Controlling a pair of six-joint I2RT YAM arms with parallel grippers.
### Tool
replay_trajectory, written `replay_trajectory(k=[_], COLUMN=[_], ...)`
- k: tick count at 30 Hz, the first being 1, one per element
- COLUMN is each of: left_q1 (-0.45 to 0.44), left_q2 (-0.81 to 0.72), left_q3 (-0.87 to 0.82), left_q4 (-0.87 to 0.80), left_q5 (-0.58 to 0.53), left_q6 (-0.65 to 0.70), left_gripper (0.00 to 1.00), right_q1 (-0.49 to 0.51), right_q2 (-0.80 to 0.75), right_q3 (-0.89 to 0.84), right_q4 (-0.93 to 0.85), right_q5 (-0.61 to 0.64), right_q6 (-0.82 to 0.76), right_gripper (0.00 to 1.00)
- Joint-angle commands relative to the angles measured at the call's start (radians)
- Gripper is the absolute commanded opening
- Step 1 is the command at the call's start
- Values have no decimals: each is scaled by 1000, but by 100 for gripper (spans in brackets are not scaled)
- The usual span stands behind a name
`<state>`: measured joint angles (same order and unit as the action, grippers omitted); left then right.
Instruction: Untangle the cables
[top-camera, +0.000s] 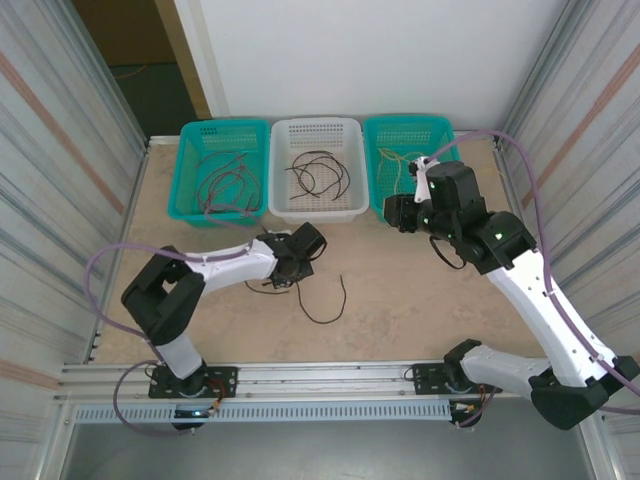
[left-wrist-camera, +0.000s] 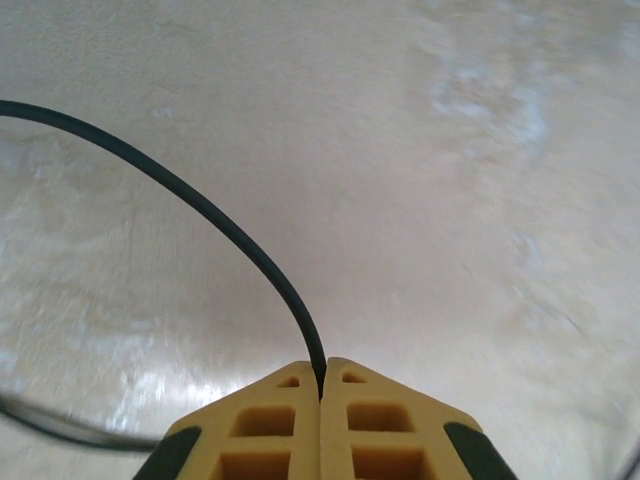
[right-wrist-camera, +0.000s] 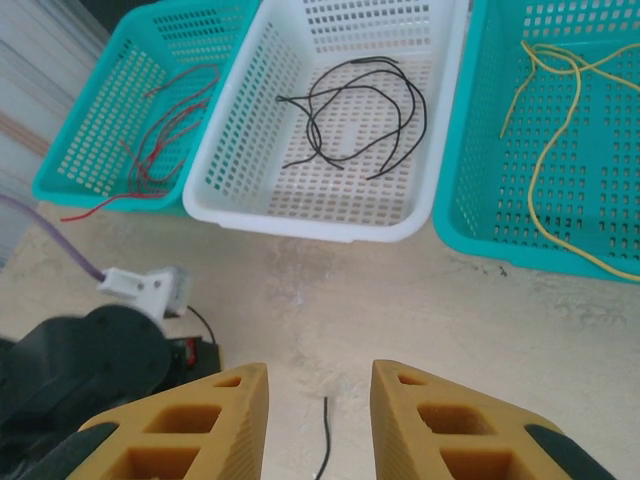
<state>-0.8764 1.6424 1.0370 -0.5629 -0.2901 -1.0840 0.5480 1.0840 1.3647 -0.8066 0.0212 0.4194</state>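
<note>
On the table (top-camera: 420, 300), left gripper (left-wrist-camera: 321, 378) was pinched tight on a black cable (left-wrist-camera: 205, 208) lying before the white basket (right-wrist-camera: 300, 222). Right gripper (right-wrist-camera: 319, 390) hung partly spread, holding nothing, near the baskets.

Left arm (top-camera: 225, 262) is folding at the elbow and reaching right toward the middle, with its wrist pitching down. Left gripper (left-wrist-camera: 322, 368) is pressing its jaws fully together, pinching a black cable (left-wrist-camera: 200, 205) at the tips. Right arm (top-camera: 530, 290) is stretching forward and leaning inward. Right gripper (right-wrist-camera: 318, 372) is facing down, jaws parted, gripping nothing.
</note>
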Motion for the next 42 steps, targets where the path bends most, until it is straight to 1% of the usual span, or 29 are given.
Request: replay_trajectory(k=[1, 4, 7, 12, 14, 17, 19, 22, 24, 27, 30, 32, 37, 38, 39, 40, 41, 42], left_q1=[-80, -155, -200, -203, -185, -89, 2, 121, 177, 243, 311, 337, 372, 375, 376, 378, 377, 376], left_q2=[-103, -178, -248, -324, -333, -303, -254, -149, -83, 17, 160, 245, 414, 442, 473, 496, 511, 521], left_q3=[50, 81, 115, 245, 319, 444, 539, 710, 808, 926, 1094, 1173, 1238, 1238, 1234, 1229, 1221, 1215], left_q4=[-121, -167, -144, -116, -110, -93, -85, -96, -84, -41, -85, -107, -99, -98, -98, -98, -98, -98], left_q5=[-128, -193, -203, -151, -134, -10, 86, 152, 170, 189, 248, 264, 290, 298, 301, 302, 309, 320], left_q6=[34, 75, 186, 430, 530, 662, 736, 802, 833, 878, 884, 898, 898, 890, 880, 867, 857, 847], left_gripper=[0, 0, 0, 0, 0, 0, 0, 0, 0, 0, 0, 0, 0, 9, 27, 44, 55, 61], right_q1=[-12, -23, -45, -77, -85, -94, -95, -95, -95, -95, -95, -95, -97, -97, -98, -99, -99, -98], right_q2=[-20, -32, -48, -71, -84, -90, -90, -90, -90, -90, -90, -90, -90, -90, -90, -90, -90, -90], right_q3=[1, 1, -2, -9, -20, -42, -52, -56, -53, -51, -52, -50, -44, -41, -39, -38, -38, -39], right_q4=[25, 33, 44, 61, 71, 85, 89, 88, 81, 66, 49, 39, 12, 4, -1, -4, -4, -1], right_q5=[-21, -21, -30, -38, -36, -31, -32, -38, -38, -40, -29, -22, -4, 4, 11, 15, 17, 20], right_q6=[26, 24, 25, 32, 37, 46, 55, 61, 62, 61, 61, 59, 52, 50, 49, 50, 49, 50], right_gripper=[32, 31, 31, 30, 30, 30, 30, 29, 29, 29, 29, 29, 29, 29, 30, 30, 31, 34])
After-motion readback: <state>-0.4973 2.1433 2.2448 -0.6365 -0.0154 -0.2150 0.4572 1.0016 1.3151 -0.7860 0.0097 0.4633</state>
